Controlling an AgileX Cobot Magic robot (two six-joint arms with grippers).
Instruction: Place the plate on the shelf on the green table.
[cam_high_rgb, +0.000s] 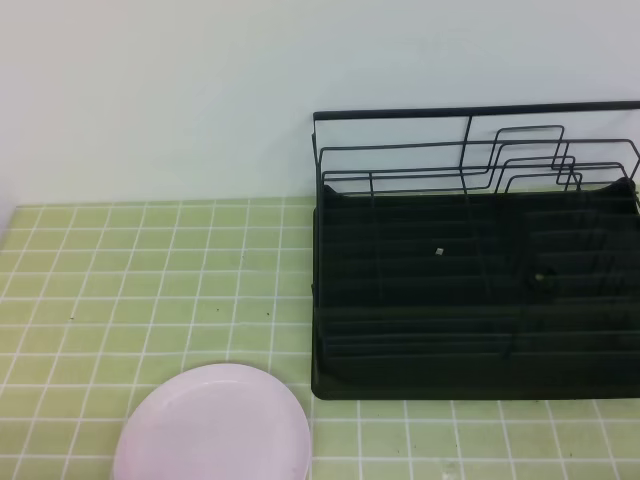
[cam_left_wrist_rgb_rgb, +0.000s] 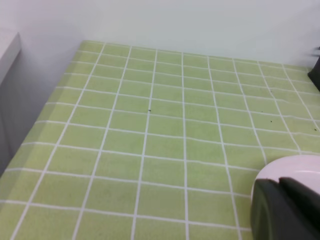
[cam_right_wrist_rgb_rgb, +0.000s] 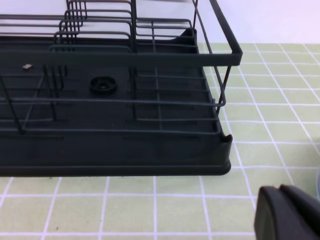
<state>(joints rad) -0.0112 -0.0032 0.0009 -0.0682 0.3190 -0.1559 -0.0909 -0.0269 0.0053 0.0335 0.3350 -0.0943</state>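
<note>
plate (cam_high_rgb: 213, 427): round, pale pink, smooth, with a shallow raised rim; lies flat on the green table (cam_high_rgb: 120, 290) at its near edge, just left of the shelf's near-left corner, not touching it.
left gripper (cam_left_wrist_rgb_rgb: 287, 210): black, pressed together, holding nothing; seen only in the left wrist view, low at the plate's edge.
right gripper (cam_right_wrist_rgb_rgb: 290, 212): black, pressed together, holding nothing; near the shelf's near-right corner, over bare tiles.
shelf (cam_high_rgb: 470, 290): large black wire dish rack on a solid black tray, on the right half of the table, reaching back to the wall; thin upright dividers, stepped wire loops at the far right, a top rail.
in the tray: a small round black fitting (cam_right_wrist_rgb_rgb: 103, 84); a tiny pale speck (cam_high_rgb: 439, 251).
wall (cam_high_rgb: 160, 100): plain white, along the table's far edge.
</note>
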